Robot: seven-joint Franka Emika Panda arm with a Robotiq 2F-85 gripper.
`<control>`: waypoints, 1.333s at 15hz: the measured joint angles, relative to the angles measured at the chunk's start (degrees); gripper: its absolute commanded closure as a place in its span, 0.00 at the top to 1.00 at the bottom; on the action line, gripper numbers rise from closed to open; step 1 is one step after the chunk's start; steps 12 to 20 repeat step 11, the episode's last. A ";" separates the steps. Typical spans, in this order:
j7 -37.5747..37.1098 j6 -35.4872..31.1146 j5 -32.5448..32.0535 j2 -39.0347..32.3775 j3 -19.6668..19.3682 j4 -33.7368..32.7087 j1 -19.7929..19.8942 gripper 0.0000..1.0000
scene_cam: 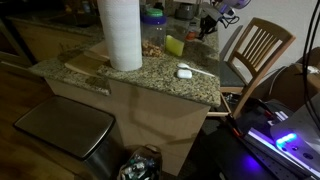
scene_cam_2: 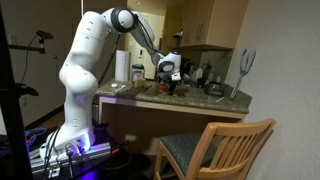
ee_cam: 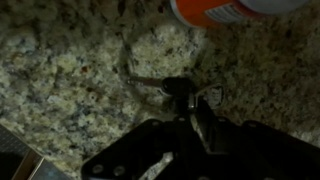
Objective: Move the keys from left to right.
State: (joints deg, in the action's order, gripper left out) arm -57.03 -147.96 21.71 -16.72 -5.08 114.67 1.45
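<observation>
Keys are too small to pick out in an exterior view, where the end effector (scene_cam: 207, 27) hangs over the far end of the granite tabletop (scene_cam: 150, 82). A paper towel roll (scene_cam: 121, 32) stands well apart from it, and a small white object (scene_cam: 184, 72) lies on the stone between the two, nearer the end effector. Whether the fingers are spread or together cannot be told from here.

In an exterior view from the opposite side, the end effector (scene_cam_2: 171, 82) sits low, close above the tabletop (scene_cam_2: 170, 103) among small clutter. The keys are again lost in that clutter, and I cannot tell if the fingertips touch the stone.

The wrist view is dim but settles most of it. The keys (ee_cam: 172, 88) lie right at the tips of the end effector (ee_cam: 187, 108), with the dark key head between them and the thin ring trailing off to one side over the granite. The fingers are drawn close and appear to be pinching the key head. An orange-and-white container (ee_cam: 225, 10) stands just beyond the keys.

By my reading, the grasp looks made or nearly so. I cannot tell whether the keys have left the stone. Carrying them across to the right and setting them down is not yet done.
</observation>
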 measured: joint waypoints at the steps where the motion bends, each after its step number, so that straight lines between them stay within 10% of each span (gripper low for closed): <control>1: -1.12 -1.35 -0.72 -0.16 -0.09 0.00 -0.32 0.56; 7: -9.67 -7.24 -10.20 1.84 -3.62 -2.28 -1.54 0.98; 20: -10.23 -7.01 -9.57 9.24 -3.77 -5.50 -1.17 1.00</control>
